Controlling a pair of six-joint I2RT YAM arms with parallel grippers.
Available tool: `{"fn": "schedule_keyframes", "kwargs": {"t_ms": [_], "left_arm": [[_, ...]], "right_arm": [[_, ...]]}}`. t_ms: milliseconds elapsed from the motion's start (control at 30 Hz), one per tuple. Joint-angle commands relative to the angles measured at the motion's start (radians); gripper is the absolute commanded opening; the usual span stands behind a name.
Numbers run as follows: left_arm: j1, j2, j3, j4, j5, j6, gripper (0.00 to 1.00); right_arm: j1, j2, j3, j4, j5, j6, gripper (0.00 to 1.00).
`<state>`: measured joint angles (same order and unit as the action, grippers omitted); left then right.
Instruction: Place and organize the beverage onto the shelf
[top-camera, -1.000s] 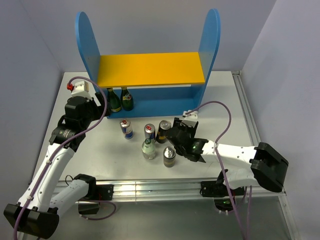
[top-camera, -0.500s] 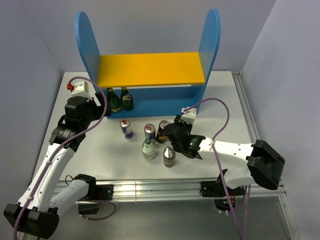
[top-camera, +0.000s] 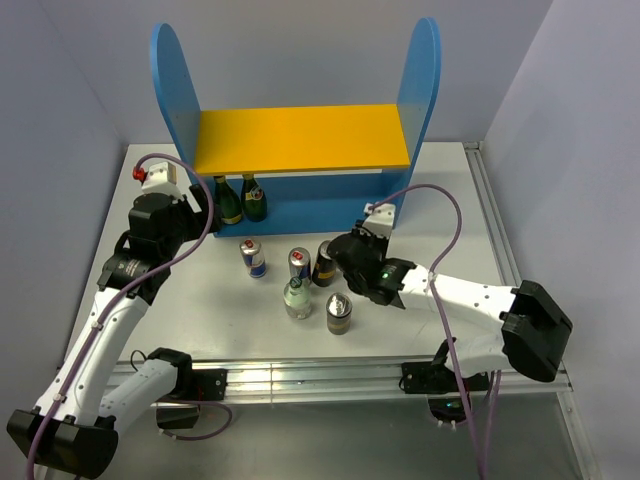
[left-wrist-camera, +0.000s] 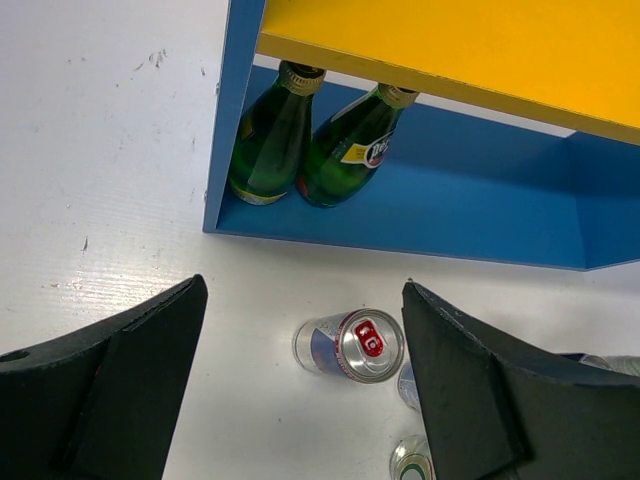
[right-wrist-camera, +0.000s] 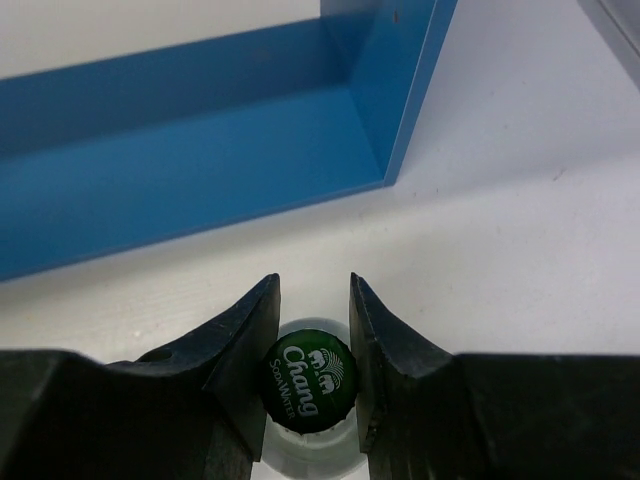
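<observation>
The blue shelf (top-camera: 420, 90) with its yellow board (top-camera: 300, 138) stands at the back. Two green bottles (top-camera: 232, 200) (left-wrist-camera: 305, 145) stand at the left of its lower level. On the table in front are two blue-and-silver cans (top-camera: 252, 258) (top-camera: 299, 264), two black-and-gold cans (top-camera: 324, 262) (top-camera: 339, 313) and a clear bottle (top-camera: 297, 298). My right gripper (top-camera: 345, 265) (right-wrist-camera: 312, 284) is shut on the green-capped neck of another clear bottle (right-wrist-camera: 310, 385), hidden in the top view. My left gripper (top-camera: 203, 213) (left-wrist-camera: 300, 300) hangs open above a blue-and-silver can (left-wrist-camera: 350, 345), holding nothing.
The shelf's right side panel (right-wrist-camera: 405, 90) stands just beyond the held bottle. The black-and-gold can sits close to the left of my right gripper. The table's right rail (top-camera: 495, 230) runs along the edge.
My right gripper has moved up slightly, and shut on the clear bottle's neck. The left arm has not moved.
</observation>
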<state>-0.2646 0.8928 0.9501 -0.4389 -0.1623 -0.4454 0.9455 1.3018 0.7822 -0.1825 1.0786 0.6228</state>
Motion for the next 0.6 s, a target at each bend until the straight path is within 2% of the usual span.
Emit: {"fn": "schedule_keyframes", "kwargs": {"t_ms": [0, 300, 567], "left_arm": [[-0.004, -0.018, 0.01, 0.008, 0.004, 0.02, 0.85], [-0.004, -0.014, 0.01, 0.006, 0.0, 0.024, 0.85], [-0.004, -0.014, 0.01, 0.005, -0.009, 0.024, 0.85]], "right_arm": [[-0.046, 0.002, 0.103, 0.13, 0.075, -0.064, 0.0], [-0.113, 0.01, 0.285, 0.179, 0.061, -0.264, 0.0], [-0.116, -0.032, 0.57, 0.141, 0.043, -0.432, 0.0]]}}
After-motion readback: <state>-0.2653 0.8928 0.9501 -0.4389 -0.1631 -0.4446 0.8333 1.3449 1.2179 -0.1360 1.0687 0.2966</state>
